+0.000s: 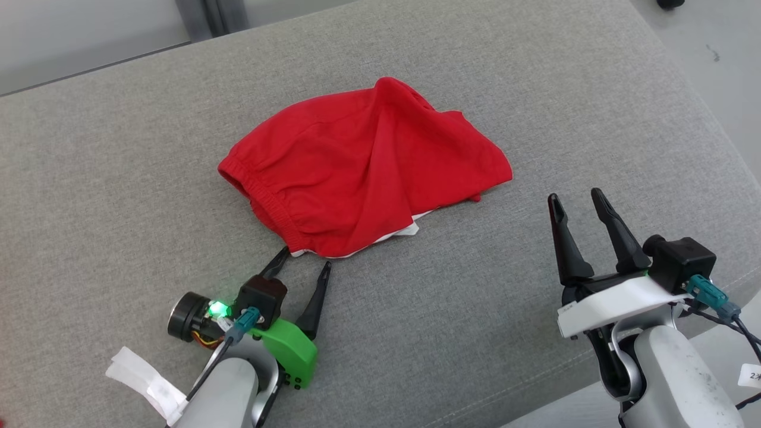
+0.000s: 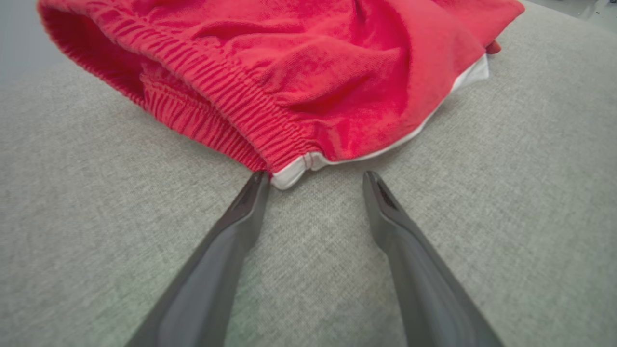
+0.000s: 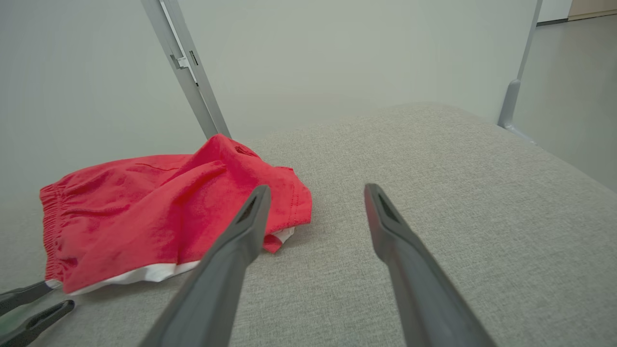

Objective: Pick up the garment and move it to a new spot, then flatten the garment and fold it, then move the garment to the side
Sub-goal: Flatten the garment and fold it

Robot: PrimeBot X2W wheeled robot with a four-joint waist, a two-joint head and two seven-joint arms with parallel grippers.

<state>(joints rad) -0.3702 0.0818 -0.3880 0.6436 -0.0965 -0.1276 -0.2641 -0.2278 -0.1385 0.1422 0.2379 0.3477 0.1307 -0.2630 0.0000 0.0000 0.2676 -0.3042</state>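
At lower left, the left gripper (image 1: 304,260) is held spread, one fingertip touching the waistband corner of the red garment (image 1: 362,166). The right gripper (image 1: 575,197), also spread, is positioned well apart at lower right. The garment is laid crumpled at frame centre, directly beyond the left gripper.

Looking steeply down from the head onto the grey cushion (image 1: 565,107). Skimming low along the left wrist's fingers (image 2: 231,241), very near the waistband of the red garment (image 2: 337,72). Low from the right wrist, farther back, facing the wall (image 3: 337,58); garment and cushion shared by all three.
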